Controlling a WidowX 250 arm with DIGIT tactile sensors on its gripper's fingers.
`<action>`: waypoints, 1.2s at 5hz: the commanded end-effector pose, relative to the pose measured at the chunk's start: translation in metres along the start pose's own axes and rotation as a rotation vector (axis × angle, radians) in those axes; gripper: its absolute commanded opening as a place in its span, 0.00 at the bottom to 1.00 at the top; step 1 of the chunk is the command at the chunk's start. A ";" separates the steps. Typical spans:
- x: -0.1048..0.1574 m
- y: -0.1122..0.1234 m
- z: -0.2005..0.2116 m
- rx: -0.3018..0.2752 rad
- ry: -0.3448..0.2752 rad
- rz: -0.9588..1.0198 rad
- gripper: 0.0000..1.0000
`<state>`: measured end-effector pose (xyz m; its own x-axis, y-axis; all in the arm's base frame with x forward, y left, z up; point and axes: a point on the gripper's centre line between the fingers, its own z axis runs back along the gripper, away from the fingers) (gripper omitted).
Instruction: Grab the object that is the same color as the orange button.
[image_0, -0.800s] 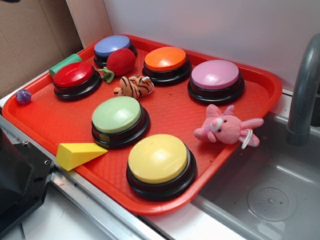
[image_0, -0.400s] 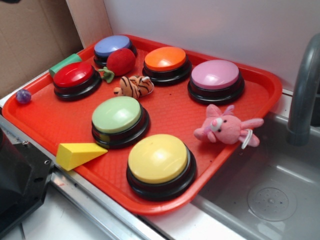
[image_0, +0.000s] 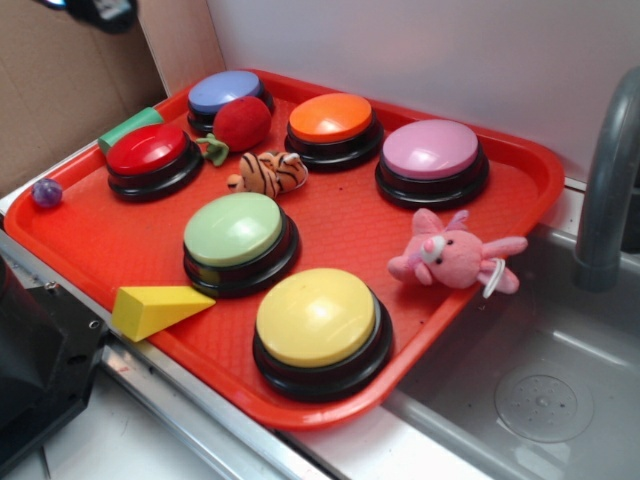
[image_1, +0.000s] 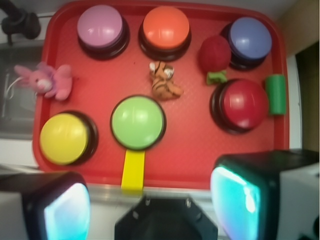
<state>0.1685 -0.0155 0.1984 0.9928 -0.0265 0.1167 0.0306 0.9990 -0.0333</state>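
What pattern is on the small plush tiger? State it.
Orange-tan with black stripes on the plush tiger; clearest in the exterior view.

I see the red tray (image_0: 520, 170) as moulded plastic with a fine pebbled texture. The orange button (image_0: 331, 117) has a smooth, semi-glossy plastic dome on a shiny black base. The tiger (image_0: 270, 173) and pink bunny (image_0: 452, 253) look like soft, matt plush. The sink (image_0: 560, 390) reads as smooth grey plastic.

A plain white wall (image_0: 420, 50) rises behind the desk, meeting a brown cardboard panel (image_0: 60, 90) at the left. On the right lies a plastic sink (image_0: 540, 390) with a grey tap (image_0: 605, 190). The light is soft and even.
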 end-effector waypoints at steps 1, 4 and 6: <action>0.037 0.012 -0.051 0.060 -0.068 0.052 1.00; 0.077 0.036 -0.146 0.101 -0.051 0.089 1.00; 0.081 0.039 -0.174 0.102 0.025 0.065 1.00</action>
<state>0.2589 0.0093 0.0232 0.9982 0.0375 0.0466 -0.0401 0.9977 0.0542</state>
